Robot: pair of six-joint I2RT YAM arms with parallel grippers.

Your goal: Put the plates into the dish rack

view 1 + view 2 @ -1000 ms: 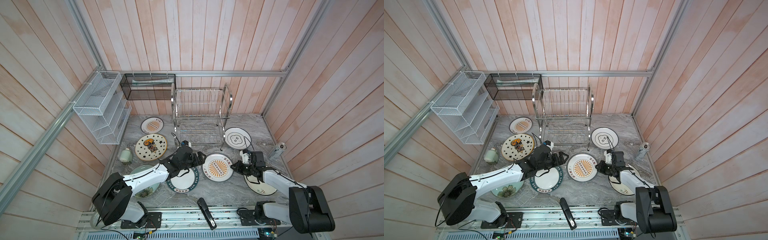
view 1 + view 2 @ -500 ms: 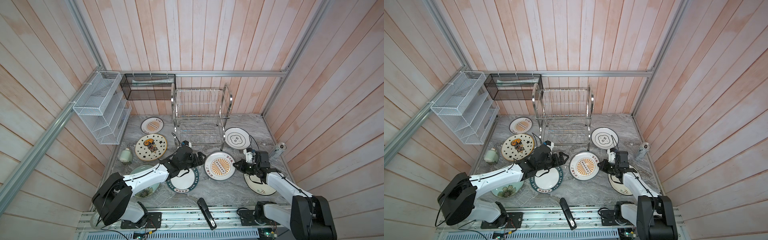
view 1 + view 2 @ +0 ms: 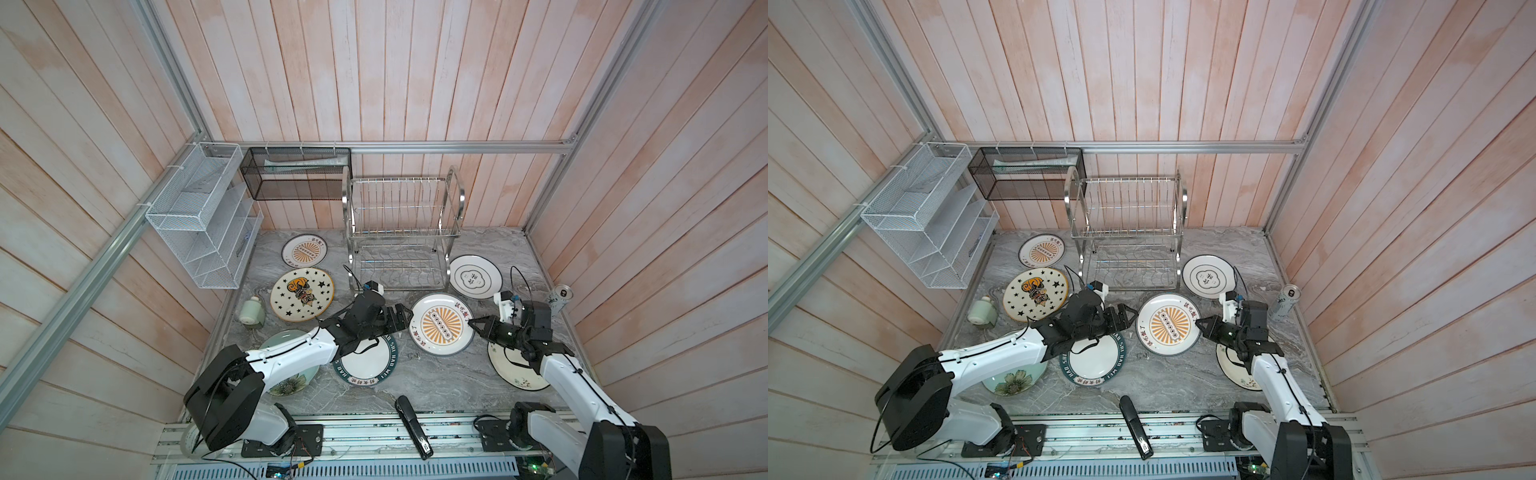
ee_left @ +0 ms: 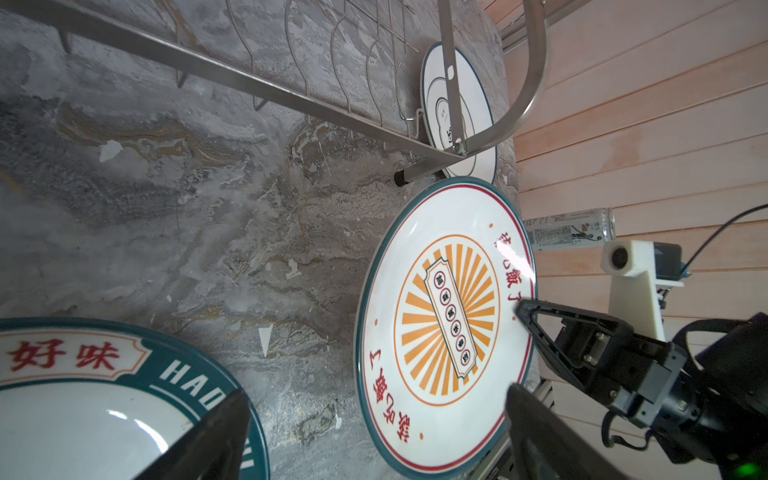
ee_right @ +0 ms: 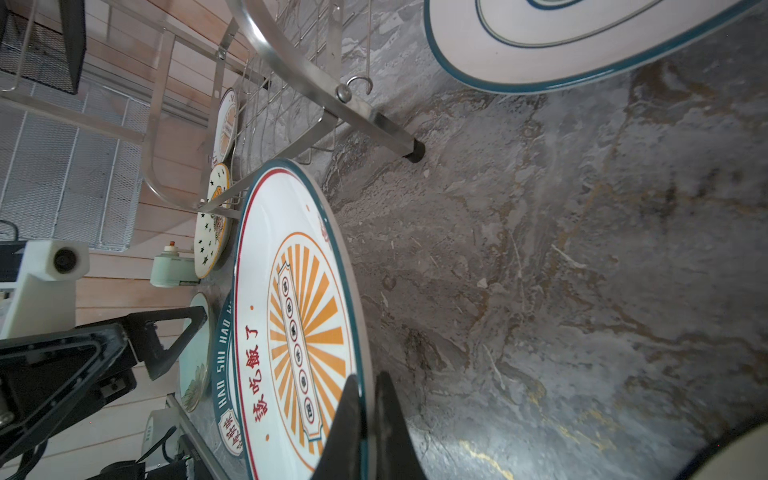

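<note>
The right claw (image 3: pixel 473 323) is shut tight on the rim of the big sunburst plate (image 3: pixel 440 325), near the middle of the gray stone table (image 3: pixel 436 386). That plate looks tipped, with the pinched side up a little. The left claw (image 3: pixel 405 321) has its two fingers wide apart and holds nothing. It hangs just beside the other edge of the same plate, over the plate with the teal lettered rim (image 3: pixel 368 365), which lies flat.

The dish rack (image 3: pixel 399 237) stands at the back of the table, just behind the big sunburst plate.

The other plates all lie flat on the table. The small sunburst plate (image 3: pixel 304 250) and the star plate (image 3: pixel 302 294) are left of the rack. The white plate with a dark ring (image 3: pixel 475 276) is right of it. The pale green flower plate (image 3: pixel 289 384) is partly under the left arm, and the white plate with a little twig (image 3: pixel 517 376) is partly under the right arm.

A drink can (image 3: pixel 559 297) stands by the right edge. A green soap bottle (image 3: pixel 251 311) sits by the left edge.
</note>
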